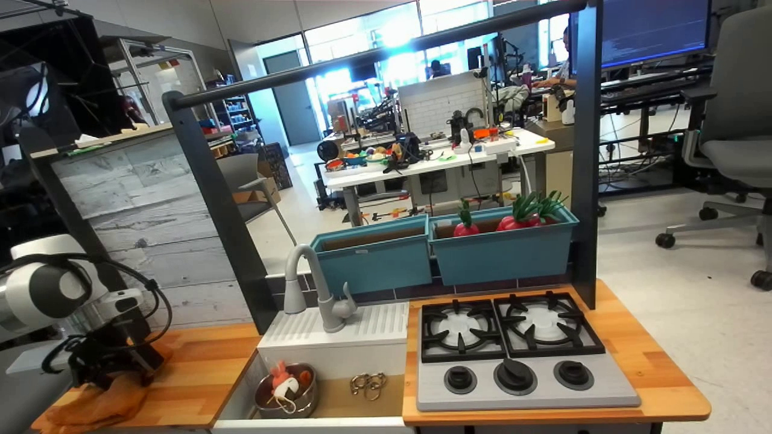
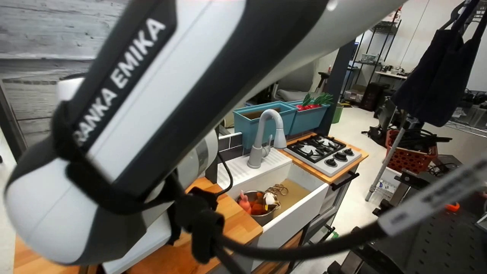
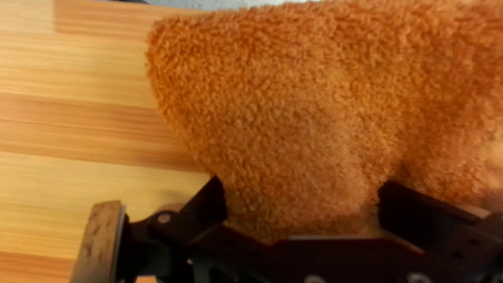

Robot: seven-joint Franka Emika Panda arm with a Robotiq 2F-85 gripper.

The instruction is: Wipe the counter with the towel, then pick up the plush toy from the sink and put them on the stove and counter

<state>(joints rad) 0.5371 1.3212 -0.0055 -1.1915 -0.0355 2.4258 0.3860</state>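
Near the sink [image 1: 362, 360], my hand [image 3: 302, 188] was spread wide around some towel [image 3: 314, 106]; I feared too small a pinch might let it slip.

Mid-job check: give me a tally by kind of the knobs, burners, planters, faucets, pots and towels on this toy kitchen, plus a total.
Knobs: 3
Burners: 2
Planters: 2
Faucet: 1
Pot: 1
Towel: 1
Total: 10
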